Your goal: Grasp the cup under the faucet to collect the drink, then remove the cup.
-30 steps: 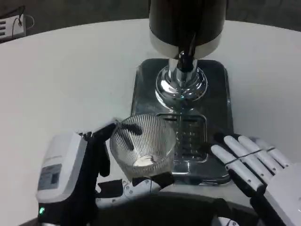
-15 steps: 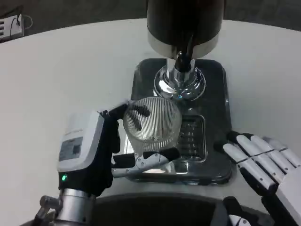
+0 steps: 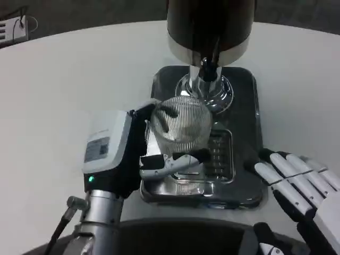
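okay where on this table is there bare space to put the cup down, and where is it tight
Bare white table stretches wide to the left of the metal tray, from the left hand up to the far edge. A smaller bare patch lies right of the tray, above the right hand. It is crowded on the tray: the dispenser, its faucet, and the cup in the left hand.

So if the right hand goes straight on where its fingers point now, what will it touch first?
Probably the right edge of the metal drip tray: the right hand points up-left toward it, fingers apart. Height is unclear.
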